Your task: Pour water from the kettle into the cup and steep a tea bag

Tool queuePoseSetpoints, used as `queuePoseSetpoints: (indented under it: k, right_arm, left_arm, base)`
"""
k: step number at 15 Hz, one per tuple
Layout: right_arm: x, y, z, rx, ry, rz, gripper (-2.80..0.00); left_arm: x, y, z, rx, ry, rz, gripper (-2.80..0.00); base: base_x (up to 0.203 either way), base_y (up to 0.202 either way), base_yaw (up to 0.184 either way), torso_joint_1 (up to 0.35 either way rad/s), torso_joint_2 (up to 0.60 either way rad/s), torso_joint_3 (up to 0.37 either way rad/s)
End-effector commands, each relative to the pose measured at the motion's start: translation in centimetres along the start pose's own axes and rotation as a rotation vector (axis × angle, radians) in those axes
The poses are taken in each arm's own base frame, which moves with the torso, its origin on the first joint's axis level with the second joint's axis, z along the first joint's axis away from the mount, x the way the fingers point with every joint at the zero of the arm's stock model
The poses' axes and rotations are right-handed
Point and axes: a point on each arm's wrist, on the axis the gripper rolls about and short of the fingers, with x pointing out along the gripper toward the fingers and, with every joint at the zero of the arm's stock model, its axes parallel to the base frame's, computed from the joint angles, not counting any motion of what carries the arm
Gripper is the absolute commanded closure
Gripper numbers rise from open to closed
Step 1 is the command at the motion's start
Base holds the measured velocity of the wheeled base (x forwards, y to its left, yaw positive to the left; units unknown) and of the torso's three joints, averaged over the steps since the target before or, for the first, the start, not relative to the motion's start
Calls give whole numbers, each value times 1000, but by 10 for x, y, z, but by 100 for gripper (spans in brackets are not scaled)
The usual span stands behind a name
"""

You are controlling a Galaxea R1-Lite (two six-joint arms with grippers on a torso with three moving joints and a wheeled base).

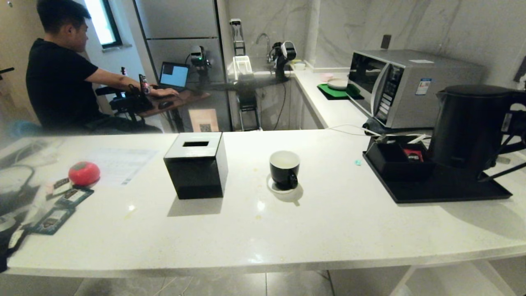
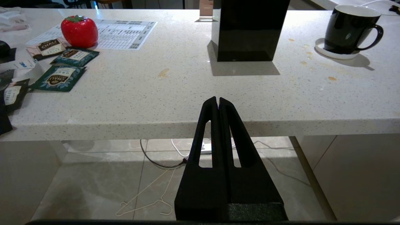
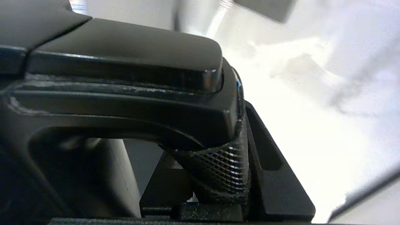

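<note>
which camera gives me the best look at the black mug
The left wrist view: the cup shows large and unblocked on its white coaster, ear handle in profile. The head view shows it smaller, mid-counter, but reveals its white inside. The right wrist view shows none of it, only the kettle handle up close.

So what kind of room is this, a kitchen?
Likely a kitchen or office pantry: a microwave on the side counter, a sink tap at the back, and a kettle on the white counter.

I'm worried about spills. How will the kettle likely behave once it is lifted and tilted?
The kettle is tall, so probably top-heavy if full. The right gripper fingers clamp only its textured handle, so it may swing. The matte, knurled grip looks unlikely to slip.
</note>
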Motion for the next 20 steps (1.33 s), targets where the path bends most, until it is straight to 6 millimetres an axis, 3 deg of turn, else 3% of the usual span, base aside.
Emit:
queuePoseSetpoints:
  k: [1,10,20]
  right_arm:
    - [10,-8,-12,4,23,-35,0]
    - [37,-35,-33,53,49,-108,0]
    - [63,-43,-57,69,12,-86,0]
  left_arm:
    - [0,0,0,0,0,0,0]
    - [0,0,0,0,0,0,0]
    - [0,0,0,0,0,0,0]
  base:
    - [0,0,0,0,0,0]
    - [0,0,0,0,0,0]
    - [0,0,0,0,0,0]
